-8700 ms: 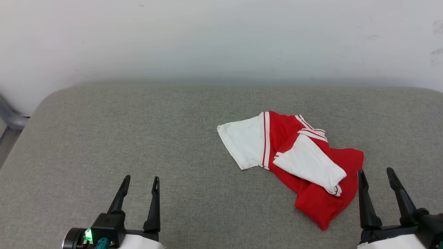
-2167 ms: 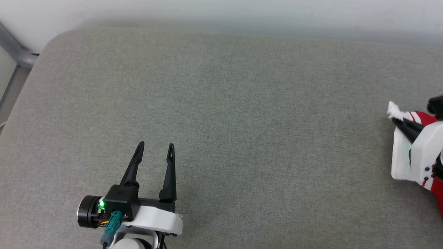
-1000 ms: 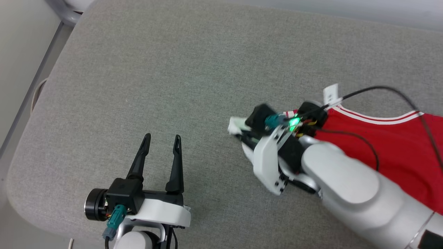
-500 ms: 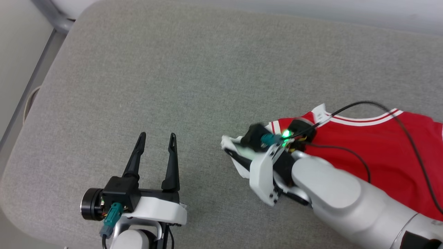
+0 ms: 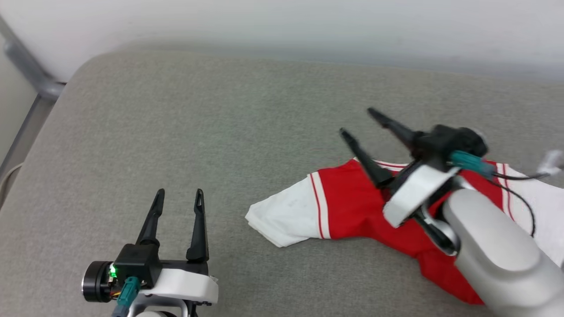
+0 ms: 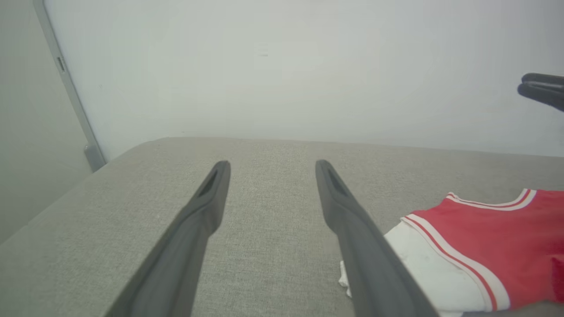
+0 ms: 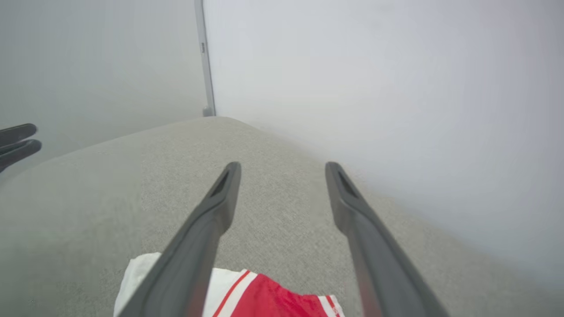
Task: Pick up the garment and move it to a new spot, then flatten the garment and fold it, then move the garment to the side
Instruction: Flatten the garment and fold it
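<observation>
The garment (image 5: 352,209), red with white sleeves and striped trim, lies on the grey padded surface (image 5: 220,123) at centre right, one white sleeve (image 5: 286,215) pointing left. My right gripper (image 5: 359,123) hovers open above its upper edge, fingers pointing up-left, holding nothing; its forearm covers the garment's right part. In the right wrist view that gripper (image 7: 282,167) stands open over the garment (image 7: 264,299). My left gripper (image 5: 178,193) rests open at the lower left, apart from the sleeve. The left wrist view has this gripper (image 6: 271,165) open with the garment (image 6: 489,251) to its right.
A pale wall (image 5: 308,26) runs along the far edge of the surface. A grey metal frame post (image 5: 31,75) stands at the far left corner. The surface's rounded left edge (image 5: 26,145) drops away beside my left gripper.
My right gripper has opened and let go of the garment's sleeve, then lifted and drawn back to the right. The garment now lies on the surface. The head camera has shifted.
</observation>
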Tool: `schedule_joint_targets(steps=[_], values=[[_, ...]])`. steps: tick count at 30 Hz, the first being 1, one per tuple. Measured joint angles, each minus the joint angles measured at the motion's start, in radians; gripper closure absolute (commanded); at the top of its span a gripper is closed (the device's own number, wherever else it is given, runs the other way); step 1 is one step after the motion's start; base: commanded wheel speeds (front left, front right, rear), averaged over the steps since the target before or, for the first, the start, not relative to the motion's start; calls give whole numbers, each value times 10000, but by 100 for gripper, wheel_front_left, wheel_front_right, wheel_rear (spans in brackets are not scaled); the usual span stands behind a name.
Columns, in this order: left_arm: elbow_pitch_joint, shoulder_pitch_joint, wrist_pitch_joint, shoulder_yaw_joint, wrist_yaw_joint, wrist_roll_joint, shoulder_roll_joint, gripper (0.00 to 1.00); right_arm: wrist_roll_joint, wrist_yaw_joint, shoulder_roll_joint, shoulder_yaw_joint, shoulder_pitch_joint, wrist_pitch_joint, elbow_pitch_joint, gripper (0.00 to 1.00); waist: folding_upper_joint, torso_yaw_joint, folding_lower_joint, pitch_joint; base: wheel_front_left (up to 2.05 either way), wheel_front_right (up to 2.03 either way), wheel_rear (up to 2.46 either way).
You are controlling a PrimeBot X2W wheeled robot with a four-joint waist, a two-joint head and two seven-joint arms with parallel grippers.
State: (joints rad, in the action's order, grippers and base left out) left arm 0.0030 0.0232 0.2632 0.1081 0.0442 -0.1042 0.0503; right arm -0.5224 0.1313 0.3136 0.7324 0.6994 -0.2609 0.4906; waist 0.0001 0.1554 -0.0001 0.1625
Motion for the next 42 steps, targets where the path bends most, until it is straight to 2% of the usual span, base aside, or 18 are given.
schedule_joint_targets(steps=[5, 8, 13, 18, 22, 27, 30, 33, 37, 42], values=[[-90, -86, 0, -332, -188, 180, 4, 0, 1979, 0, -155, -3206, -1982, -21, -2075, 0, 0, -453, 0, -280, 0, 0, 0], [-128, -161, 0, -479, -267, 238, 6, 0, 2798, 0, -596, -4821, -3245, -25, -3198, 0, 0, -682, 0, -421, 0, 0, 0], [-155, -264, 0, -531, -349, 295, 0, 0, 3651, 2, -1348, -6778, -4915, -21, -4439, 0, 0, -950, -1, -571, 0, 0, 0], [-159, -385, 0, -577, -370, 295, 2, 0, 4052, 0, -1954, -8055, -6032, -23, -5145, 0, 0, -1089, 0, -664, 0, 0, 0], [-102, -358, 0, -757, -619, 299, 6, 0, 4163, 0, -2242, -8550, -6548, -23, -5417, 0, 0, -1208, 0, -720, 0, 0, 0], [-29, 527, 0, -767, -1277, 265, 313, 0, 4219, 0, -2376, -8633, -6784, -23, -5549, 0, -1, -1361, 0, -668, 0, 0, 0], [491, 1511, 0, -418, -1603, 73, 832, 0, 4276, 0, -2389, -8604, -6782, -23, -5551, 0, 0, -1453, 0, -552, 0, 0, 0], [1248, 2567, -105, 295, -1703, -186, 1473, 0, 4343, 0, -2401, -8472, -6745, -25, -5561, 0, -1, -1596, 0, -422, 0, 0, 0], [1649, 4285, -1244, 1783, -1724, -1331, 2470, 0, 4378, 0, -2418, -8383, -6612, -23, -5570, 0, 0, -1817, 1, -196, 0, 0, 0], [2042, 5843, -4031, 3277, -1733, -3799, 3381, 0, 4449, 0, -2426, -8376, -6494, -23, -5574, 0, 0, -2064, 1, 137, 0, 0, 0]])
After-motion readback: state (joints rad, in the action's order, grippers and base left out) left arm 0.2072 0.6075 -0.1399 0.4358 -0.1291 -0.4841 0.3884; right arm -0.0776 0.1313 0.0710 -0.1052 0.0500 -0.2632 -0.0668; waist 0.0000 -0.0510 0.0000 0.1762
